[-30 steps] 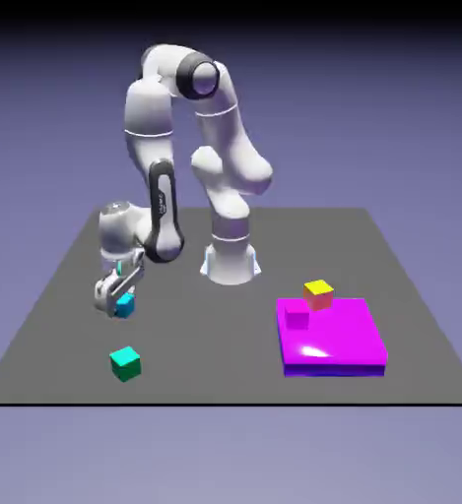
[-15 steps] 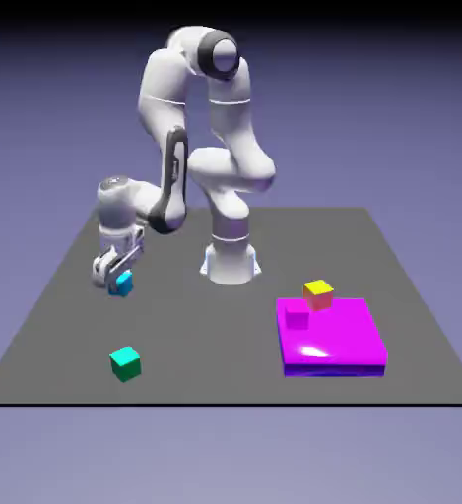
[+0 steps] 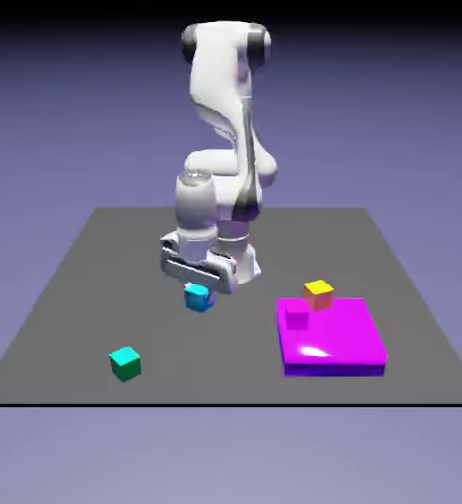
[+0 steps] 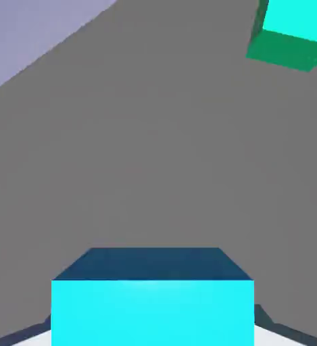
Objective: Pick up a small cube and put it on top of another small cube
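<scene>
While the gripper [image 3: 199, 291] pinches the small cube [image 3: 198, 297] above the table [image 3: 67, 295] middle | target: small cube at the magenta slab, toward the exterior view's right | hand view: green-sided cube upper right, well apart

- My fingertips [image 4: 26, 334] are all but covered by the blue cube [image 4: 152, 305]; only pale slivers show at its lower corners.
- The blue cube's lower part is cut off by the hand view's bottom edge.
- The green cube [image 4: 293, 34] is clipped by the top and right edges.
</scene>
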Robot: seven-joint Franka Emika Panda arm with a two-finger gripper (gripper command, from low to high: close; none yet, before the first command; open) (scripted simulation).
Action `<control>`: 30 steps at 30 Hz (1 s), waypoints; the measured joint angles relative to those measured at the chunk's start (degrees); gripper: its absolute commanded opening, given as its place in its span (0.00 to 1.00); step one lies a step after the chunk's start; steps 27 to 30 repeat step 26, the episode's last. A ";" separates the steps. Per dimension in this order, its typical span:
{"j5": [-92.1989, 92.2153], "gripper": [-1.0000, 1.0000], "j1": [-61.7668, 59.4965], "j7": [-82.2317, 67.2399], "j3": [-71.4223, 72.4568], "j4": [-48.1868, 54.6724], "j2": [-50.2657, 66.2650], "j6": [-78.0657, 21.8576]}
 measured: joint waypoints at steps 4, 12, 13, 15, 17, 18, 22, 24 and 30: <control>2.27 0.00 5.45 -9.99 6.18 0.86 -2.86 -3.46; 4.79 0.00 12.73 -23.05 14.53 1.76 -4.63 -5.82; 4.26 0.00 12.67 -22.66 14.55 1.51 -2.56 -3.50; 3.21 0.00 12.56 -21.87 14.60 0.99 1.59 1.13; 2.16 0.00 12.45 -21.10 14.64 0.47 5.74 5.76; 2.13 1.00 12.45 -21.08 14.64 0.46 5.84 5.87; 3.15 1.00 12.54 -21.84 14.60 0.98 1.69 1.25; 4.17 1.00 12.66 -22.59 14.56 1.49 -2.46 -3.38; 5.19 1.00 12.77 -23.34 14.51 2.01 -6.60 -8.01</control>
